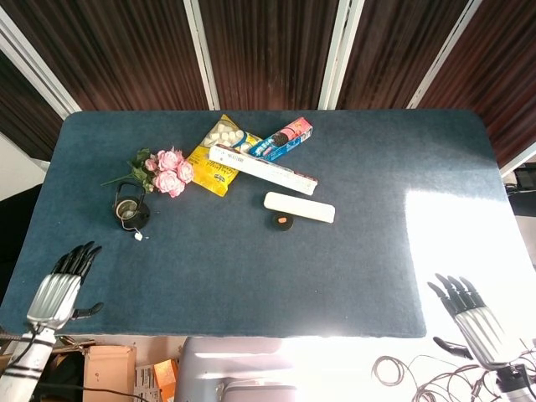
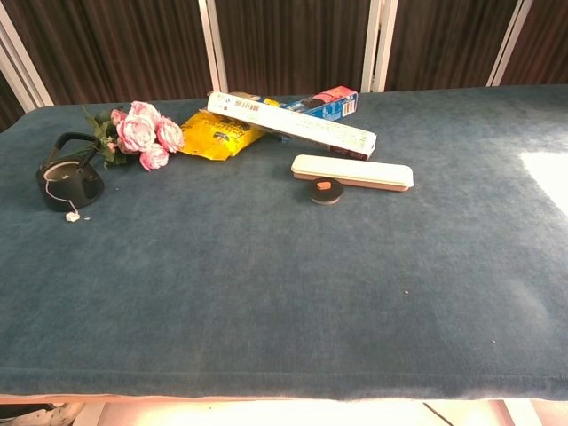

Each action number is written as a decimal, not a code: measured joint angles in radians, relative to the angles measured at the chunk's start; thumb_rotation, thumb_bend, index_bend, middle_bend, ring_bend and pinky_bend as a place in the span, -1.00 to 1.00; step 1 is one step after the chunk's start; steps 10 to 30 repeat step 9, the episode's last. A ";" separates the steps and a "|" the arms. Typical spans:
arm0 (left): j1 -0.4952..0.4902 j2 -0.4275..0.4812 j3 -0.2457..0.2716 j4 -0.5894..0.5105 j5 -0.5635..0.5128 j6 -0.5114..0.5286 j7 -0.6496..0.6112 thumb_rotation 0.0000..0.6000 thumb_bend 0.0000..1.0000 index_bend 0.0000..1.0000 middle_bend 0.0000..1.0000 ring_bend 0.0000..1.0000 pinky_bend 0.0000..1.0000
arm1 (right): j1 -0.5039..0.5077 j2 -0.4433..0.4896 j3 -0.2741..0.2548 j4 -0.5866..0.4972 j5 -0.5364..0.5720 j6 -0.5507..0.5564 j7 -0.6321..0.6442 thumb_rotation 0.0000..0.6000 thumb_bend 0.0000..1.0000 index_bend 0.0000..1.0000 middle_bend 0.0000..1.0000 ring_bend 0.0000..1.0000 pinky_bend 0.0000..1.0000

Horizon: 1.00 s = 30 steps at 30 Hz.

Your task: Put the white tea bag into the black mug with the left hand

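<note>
The black mug (image 1: pixel 130 210) (image 2: pixel 67 182) stands at the table's left side, beside the pink flowers. The white tea bag lies inside it, with its string over the rim and its small white tag (image 1: pixel 138 237) (image 2: pixel 71 216) on the cloth just in front. My left hand (image 1: pixel 57 290) is at the front left table edge, well away from the mug, fingers spread and holding nothing. My right hand (image 1: pixel 471 316) hangs off the front right corner, also spread and empty. The chest view shows neither hand.
Pink flowers (image 1: pixel 167 171) lie right behind the mug. A yellow snack bag (image 1: pixel 219 152), a long white box (image 1: pixel 263 170), a blue packet (image 1: pixel 283 139), a white case (image 1: pixel 299 207) and a small black disc (image 1: pixel 283 221) sit mid-table. Bright sunlight covers the right side.
</note>
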State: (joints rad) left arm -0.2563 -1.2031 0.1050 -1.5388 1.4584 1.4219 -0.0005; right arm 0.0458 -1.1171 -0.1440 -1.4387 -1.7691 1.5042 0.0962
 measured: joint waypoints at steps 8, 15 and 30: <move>0.089 -0.002 0.058 0.073 0.177 0.144 -0.090 1.00 -0.96 -1.00 -1.00 -1.00 -0.77 | -0.009 0.002 -0.006 -0.007 -0.007 0.008 -0.018 1.00 -0.77 -1.00 -1.00 -1.00 -1.00; 0.090 -0.002 0.059 0.075 0.177 0.137 -0.093 1.00 -0.96 -1.00 -1.00 -1.00 -0.77 | -0.010 0.003 -0.006 -0.008 -0.006 0.007 -0.019 1.00 -0.77 -1.00 -1.00 -1.00 -1.00; 0.090 -0.002 0.059 0.075 0.177 0.137 -0.093 1.00 -0.96 -1.00 -1.00 -1.00 -0.77 | -0.010 0.003 -0.006 -0.008 -0.006 0.007 -0.019 1.00 -0.77 -1.00 -1.00 -1.00 -1.00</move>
